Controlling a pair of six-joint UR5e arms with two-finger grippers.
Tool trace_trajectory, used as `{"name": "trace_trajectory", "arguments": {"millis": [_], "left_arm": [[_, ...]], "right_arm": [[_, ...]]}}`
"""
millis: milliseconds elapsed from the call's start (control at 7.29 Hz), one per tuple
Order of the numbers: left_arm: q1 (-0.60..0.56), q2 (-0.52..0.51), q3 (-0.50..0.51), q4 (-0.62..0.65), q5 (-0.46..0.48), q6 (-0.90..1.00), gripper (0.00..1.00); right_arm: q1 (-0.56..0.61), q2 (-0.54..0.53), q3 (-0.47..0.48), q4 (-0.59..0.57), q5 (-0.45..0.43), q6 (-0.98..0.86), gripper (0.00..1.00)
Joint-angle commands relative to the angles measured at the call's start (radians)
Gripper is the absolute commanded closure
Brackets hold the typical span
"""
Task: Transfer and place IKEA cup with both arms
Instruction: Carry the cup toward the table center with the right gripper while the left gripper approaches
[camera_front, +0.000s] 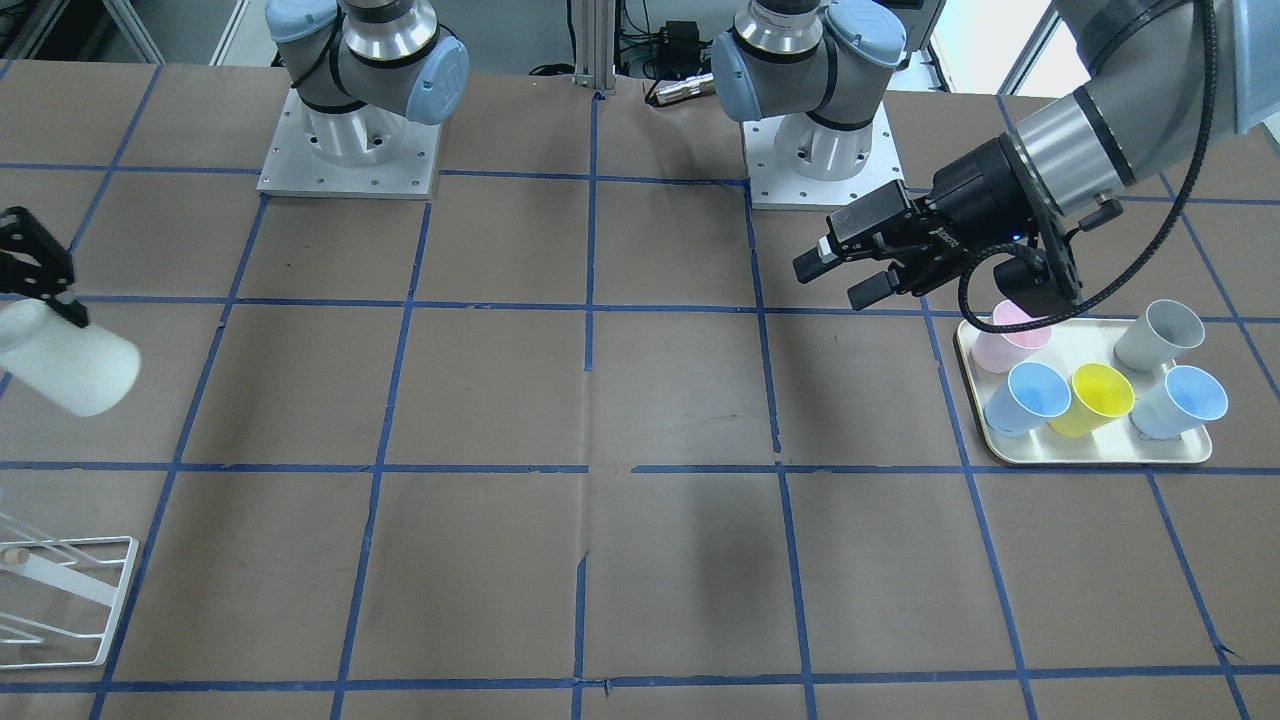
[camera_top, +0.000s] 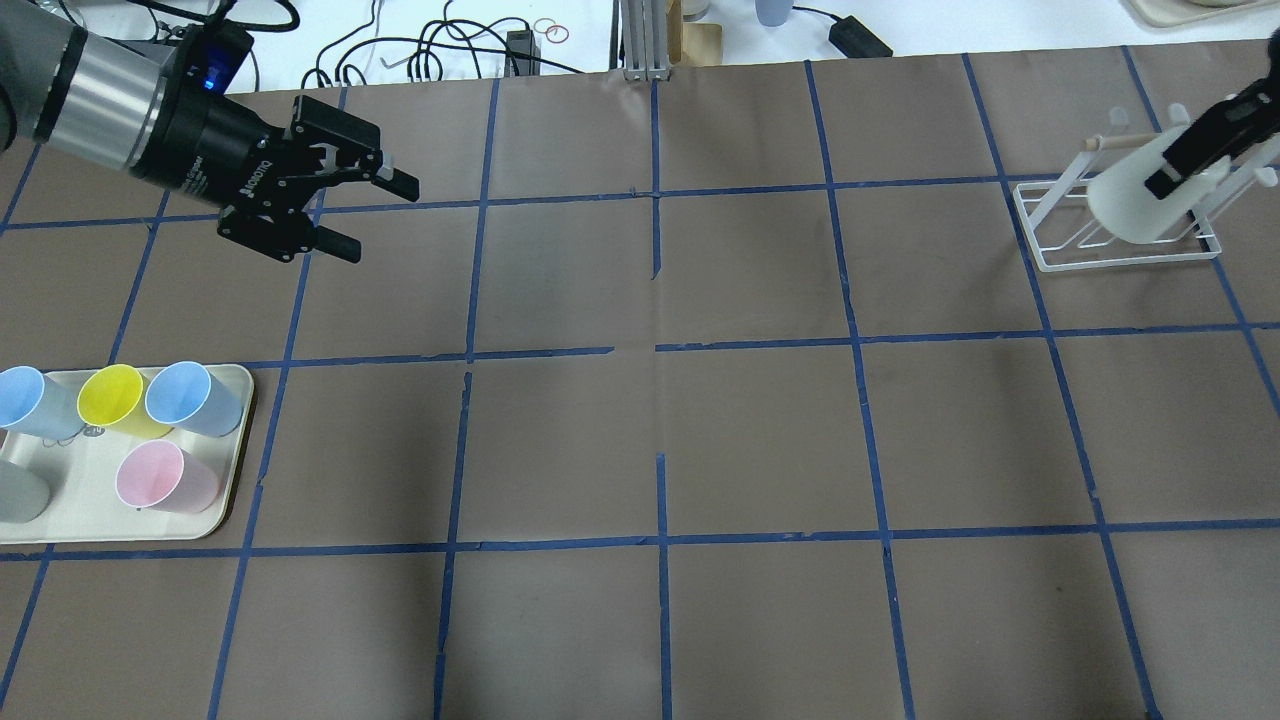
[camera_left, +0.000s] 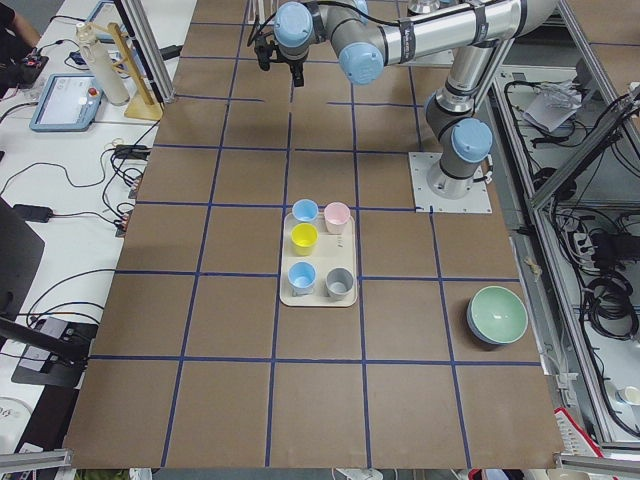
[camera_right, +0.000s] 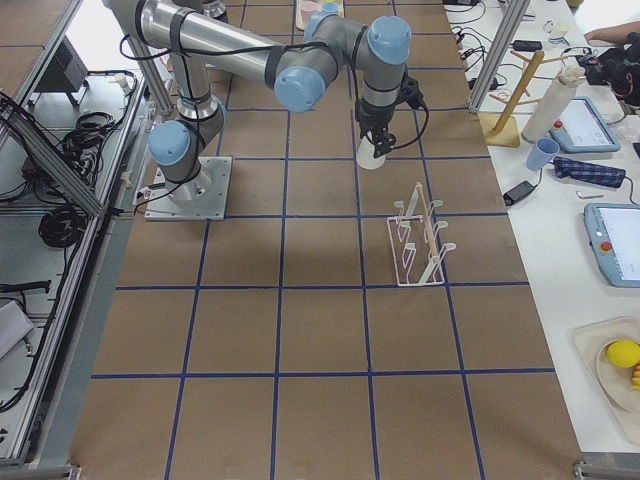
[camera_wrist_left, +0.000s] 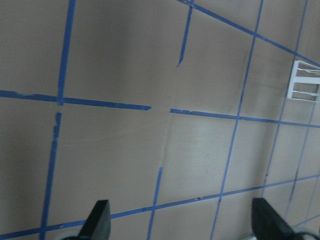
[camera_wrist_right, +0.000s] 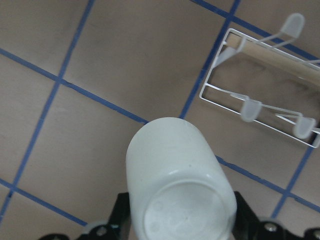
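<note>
The white IKEA cup (camera_top: 1135, 205) is gripped by my right gripper (camera_top: 1180, 165) and held tilted in the air near the white wire rack (camera_top: 1115, 255), apart from it. In the front view the cup (camera_front: 70, 365) hangs at the far left under the gripper (camera_front: 60, 305). The right wrist view shows the cup's base (camera_wrist_right: 182, 210) close up between the fingers, with the rack (camera_wrist_right: 260, 102) beyond. My left gripper (camera_top: 375, 215) is open and empty, above the table beyond the tray; it also shows in the front view (camera_front: 835, 280).
A cream tray (camera_top: 232, 470) at the left holds a yellow cup (camera_top: 112, 395), a pink cup (camera_top: 155, 478), two blue cups and a grey cup. A green bowl (camera_left: 497, 315) sits near the left arm's base. Blue tape lines grid the brown table.
</note>
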Motion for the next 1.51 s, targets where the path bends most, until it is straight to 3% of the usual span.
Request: {"name": "trace_trajectory", "arguments": {"millis": [0,412,686,1098,1373], "left_arm": [[-0.019,-0.005,-0.066,0.008,-0.225,0.002,0.0],[-0.071,-0.003,-0.077,0.016,-0.466,0.002,0.0],[-0.081,-0.003,-0.077,0.016,-0.534,0.002,0.0],[-0.12,-0.006,-0.079,0.016,-0.597,0.006,0.0],[-0.131,-0.006,-0.079,0.017,-0.626,0.006,0.0]], "right_arm": [[0.145,-0.005,0.008,0.078,0.249,0.187,1.0],[0.25,0.008,0.041,0.155,0.682,0.253,1.0],[0.289,0.011,0.114,0.169,0.906,0.254,1.0],[0.286,0.012,0.136,0.264,1.202,0.253,1.0],[0.288,0.011,0.159,0.289,1.237,0.253,1.0]]}}
